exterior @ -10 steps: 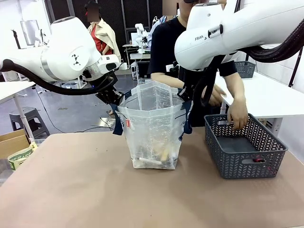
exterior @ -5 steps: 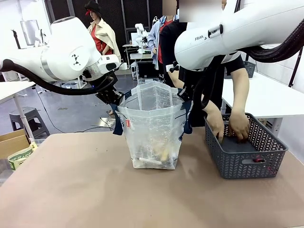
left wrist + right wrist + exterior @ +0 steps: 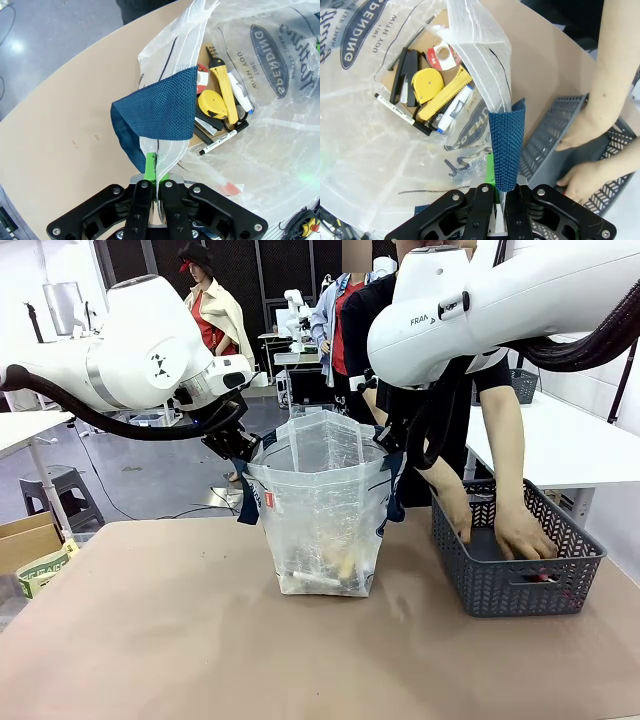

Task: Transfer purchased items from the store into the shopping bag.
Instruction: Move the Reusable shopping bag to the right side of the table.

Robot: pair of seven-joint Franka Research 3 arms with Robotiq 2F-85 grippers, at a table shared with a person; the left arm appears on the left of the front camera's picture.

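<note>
Fingers (image 3: 148,166) of the left gripper (image 3: 153,165) are pressed together on the rim of the shopping bag (image 3: 320,510), with only thin plastic between the green pads and a navy strap handle (image 3: 160,112) folding over just above them. Across the mouth, the right gripper (image 3: 493,176) is clamped the same way on the opposite rim, so the two arms hold the bag upright and spread open on the table (image 3: 150,640).

Down inside, on the bag's floor, lie goods already moved across: a yellow tape measure (image 3: 212,104), a yellow utility knife (image 3: 225,87) and a black marker (image 3: 220,142), all lying flat.

Further out, toward the robot's right and just beside the bag, stands the grey basket (image 3: 520,575). The person leans over it from the far side with both hands in it, one hand (image 3: 527,537) low near its front wall and the other hand (image 3: 458,515) against the wall nearest the bag.

From where I stand, the next move turns on that gap. Whatever is left sits in the basket, to the right of the open mouth. The person's hands are nearer to it than either gripper. The right arm is the closer of the two, but it is busy holding the rim.
</note>
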